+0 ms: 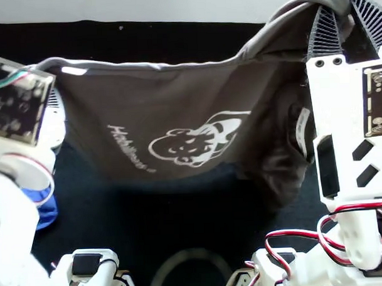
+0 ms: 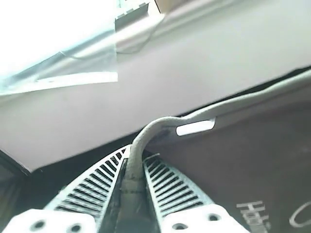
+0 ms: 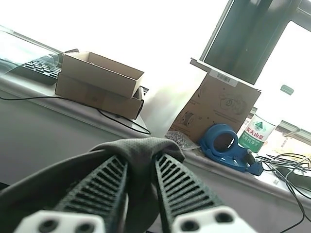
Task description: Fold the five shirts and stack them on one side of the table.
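Grey shirt (image 2: pixel 252 155) hem in left tool (image 2: pixel 132 160)

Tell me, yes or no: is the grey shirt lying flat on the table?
No, the grey shirt hangs spread out above the table, its top edge pinched by the left gripper and the right gripper.

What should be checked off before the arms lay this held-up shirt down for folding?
1. Is the left gripper shut on the shirt? Ok.
2. Is the right gripper shut on the shirt? Ok.
3. Is the shirt spread between both arms, print visible? Ok.
4. Is the fabric flat throughout? Not ok, it is bunched below the right gripper.
5. Is the lower hem clear of the table? Cannot tell.
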Controlling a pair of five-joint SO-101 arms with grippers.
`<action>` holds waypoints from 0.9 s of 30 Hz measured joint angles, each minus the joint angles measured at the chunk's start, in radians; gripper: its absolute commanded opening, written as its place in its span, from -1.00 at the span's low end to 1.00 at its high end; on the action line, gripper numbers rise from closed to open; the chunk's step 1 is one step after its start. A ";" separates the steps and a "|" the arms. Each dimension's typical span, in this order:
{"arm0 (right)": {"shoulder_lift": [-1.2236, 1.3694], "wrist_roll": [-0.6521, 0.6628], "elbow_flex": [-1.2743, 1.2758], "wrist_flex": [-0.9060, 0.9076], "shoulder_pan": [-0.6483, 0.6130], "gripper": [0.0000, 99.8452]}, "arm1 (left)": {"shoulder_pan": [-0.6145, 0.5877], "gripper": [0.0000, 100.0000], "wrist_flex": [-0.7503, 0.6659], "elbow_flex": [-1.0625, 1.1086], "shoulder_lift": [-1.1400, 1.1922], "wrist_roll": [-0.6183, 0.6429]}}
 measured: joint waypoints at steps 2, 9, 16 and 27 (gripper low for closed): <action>0.000 0.000 0.000 0.000 0.000 -0.99 | 0.000 -0.98 0.000 -0.029 -0.005 0.000; -0.048 0.000 -0.014 0.000 0.000 -0.99 | 0.000 -0.98 0.000 -0.115 -0.023 0.000; -0.190 0.000 -0.025 0.014 -0.002 -0.99 | 0.000 -0.98 0.003 -0.135 -0.124 0.000; -0.258 0.000 -0.035 0.023 -0.002 -0.99 | -0.002 -0.98 0.009 -0.135 -0.157 0.000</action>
